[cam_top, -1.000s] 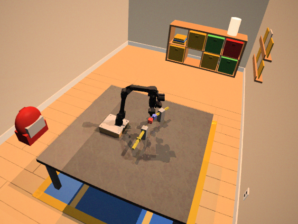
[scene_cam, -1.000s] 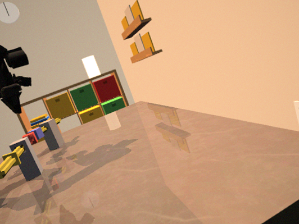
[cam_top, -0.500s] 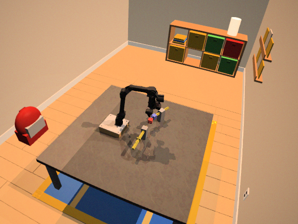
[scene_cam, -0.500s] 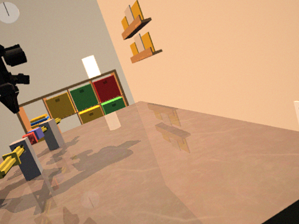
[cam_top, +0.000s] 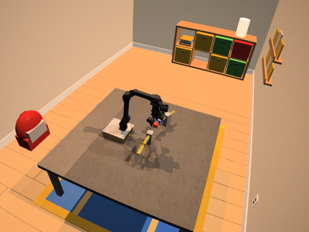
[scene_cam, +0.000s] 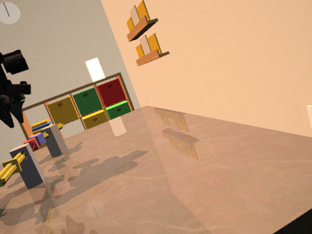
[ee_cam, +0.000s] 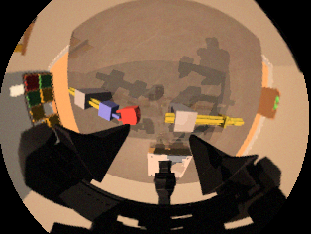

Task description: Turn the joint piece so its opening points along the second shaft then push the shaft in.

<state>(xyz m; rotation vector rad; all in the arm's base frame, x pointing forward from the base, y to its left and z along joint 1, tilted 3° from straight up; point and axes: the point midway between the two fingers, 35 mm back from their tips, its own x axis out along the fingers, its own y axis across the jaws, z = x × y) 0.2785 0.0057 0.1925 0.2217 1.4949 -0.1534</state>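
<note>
The red square joint piece (cam_top: 155, 124) (scene_cam: 31, 144) (ee_cam: 129, 116) hangs on the purple hinge part (cam_top: 159, 121) (scene_cam: 39, 138) (ee_cam: 108, 110) of the first yellow shaft (cam_top: 172, 112) (scene_cam: 60, 125) (ee_cam: 72, 91), held by the far block (scene_cam: 56, 141) (ee_cam: 81, 99). Its darker end faces roughly toward the second shaft; exact alignment cannot be told. The second yellow shaft (cam_top: 140, 148) (scene_cam: 4, 175) (ee_cam: 210, 120) passes through the near block (cam_top: 150, 132) (scene_cam: 31, 169) (ee_cam: 185, 121). In the wrist view a gap separates its inner end from the joint piece. My gripper (scene_cam: 17, 124) (ee_cam: 159, 132) is open and empty above the joint piece.
The robot's pale base plate (cam_top: 114, 127) (ee_cam: 155, 164) stands on the grey-brown table (cam_top: 112, 174) (scene_cam: 221, 196), beside the two blocks. The second shaft carries a square collar (scene_cam: 12, 166) outside its block. A cube shelf (cam_top: 200, 63) stands beyond the table.
</note>
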